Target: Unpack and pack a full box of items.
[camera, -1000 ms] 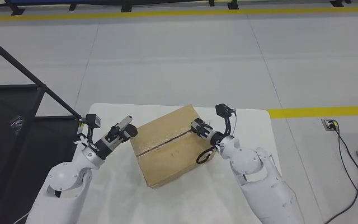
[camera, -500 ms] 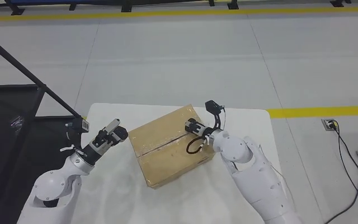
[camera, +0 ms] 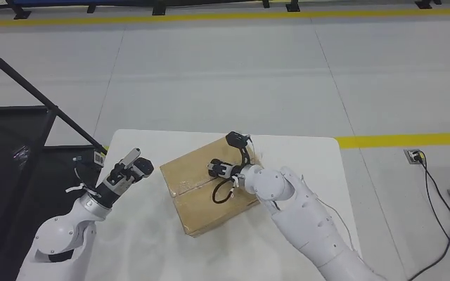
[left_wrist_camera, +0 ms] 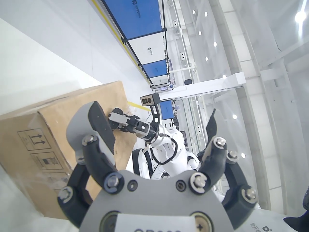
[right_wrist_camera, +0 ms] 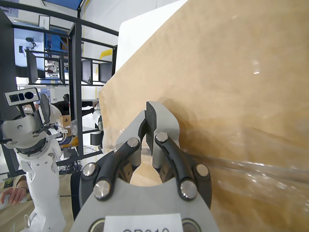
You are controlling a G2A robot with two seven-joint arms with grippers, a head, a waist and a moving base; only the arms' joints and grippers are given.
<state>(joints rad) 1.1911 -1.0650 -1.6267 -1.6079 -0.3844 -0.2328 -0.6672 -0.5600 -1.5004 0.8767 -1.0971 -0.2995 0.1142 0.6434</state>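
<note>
Top view: right fingers point(camera: 215, 167) pressed together atop box point(camera: 188, 177).

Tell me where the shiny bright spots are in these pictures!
Right wrist view: the clear tape on the box gleams with white streaks of reflected light. Left wrist view: the ceiling lamps flare as bright dots, and the ceiling beams look bent by the lens. Top view: the light is even, with only small glints on the box.
</note>
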